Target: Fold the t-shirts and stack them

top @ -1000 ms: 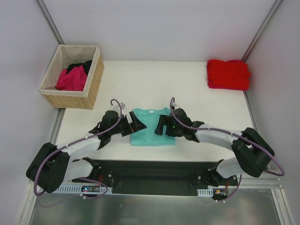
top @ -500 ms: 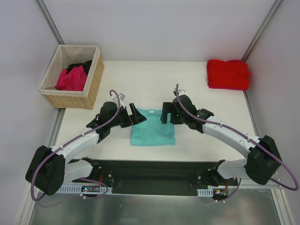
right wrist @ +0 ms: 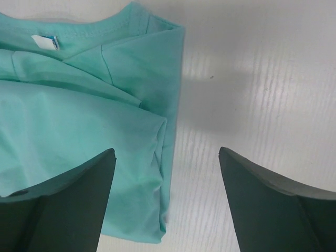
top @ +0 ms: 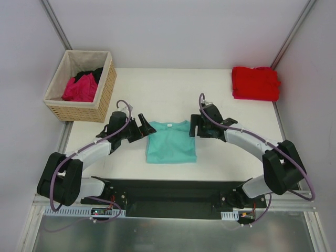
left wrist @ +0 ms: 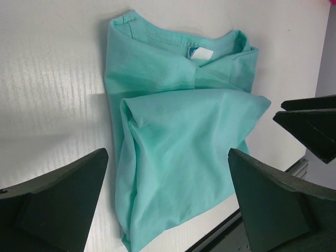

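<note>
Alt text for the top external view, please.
A folded teal t-shirt lies on the table between the left gripper and right gripper, both open. A red t-shirt sits far right; a basket far left holds magenta cloth and black cloth.

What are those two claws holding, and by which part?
Nothing. The left gripper and right gripper both stand open beside the teal t-shirt, gripping no part of it.

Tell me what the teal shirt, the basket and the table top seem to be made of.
The teal t-shirt: soft matte knit cloth, probably cotton jersey; it creases and folds limply. The basket: woven tan fibre, perhaps wicker or seagrass, with beige cloth lining. The table top: hard white board, slightly glossy with faint ribbed lines; likely plastic or laminate.
</note>
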